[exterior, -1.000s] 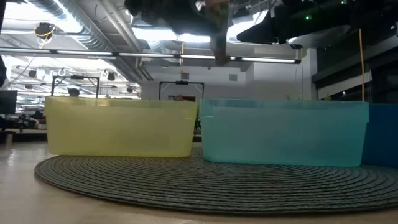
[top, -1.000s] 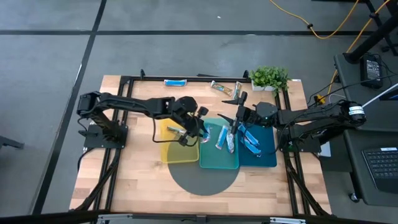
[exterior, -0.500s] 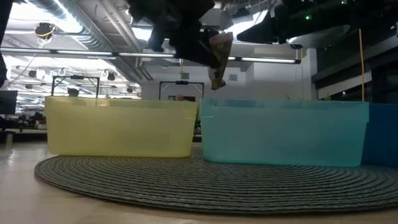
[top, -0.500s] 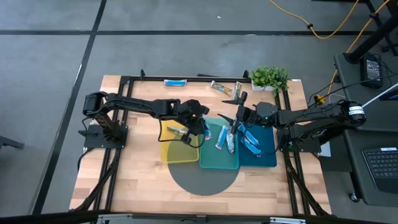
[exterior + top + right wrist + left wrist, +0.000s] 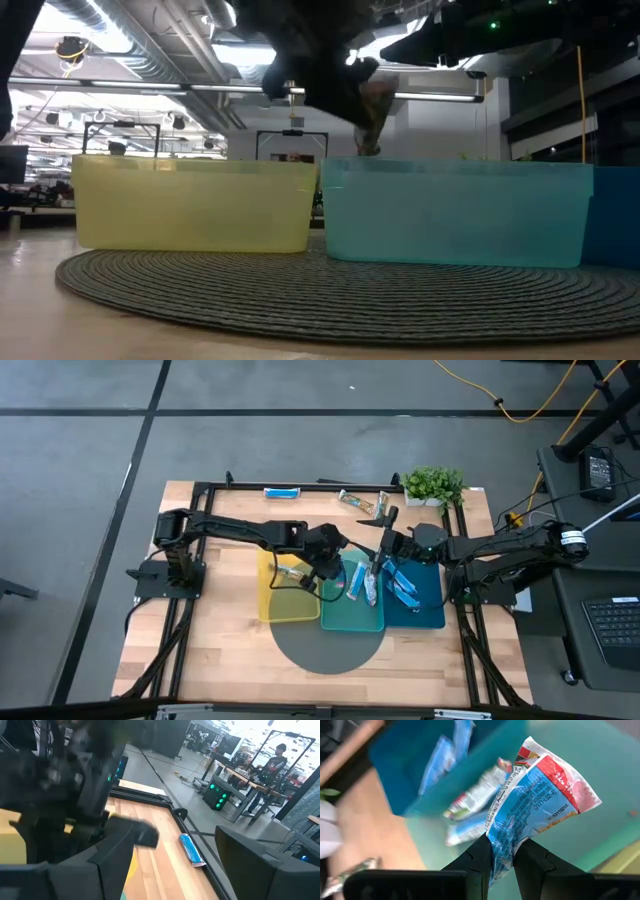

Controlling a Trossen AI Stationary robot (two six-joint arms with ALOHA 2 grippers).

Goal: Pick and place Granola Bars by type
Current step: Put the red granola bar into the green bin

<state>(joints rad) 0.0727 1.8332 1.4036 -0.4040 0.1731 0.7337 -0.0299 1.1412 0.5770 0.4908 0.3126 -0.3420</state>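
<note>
Left gripper clamped on blue-and-white granola bar, held in air over teal tray, near its edge w/ yellow tray. Bar hangs above teal rim in low view. Right gripper w/ fingers spread wide, nothing between them, poised over far side of teal and dark blue tray. Two blue-and-white bars lying in teal tray; bright blue bars in dark blue tray; one tan-brown bar in yellow tray. On wood table at far edge: loose blue bar and tan-brown bars, beside small green plant. Trays on round grey mat. Person standing far off in room, right wrist view.
</note>
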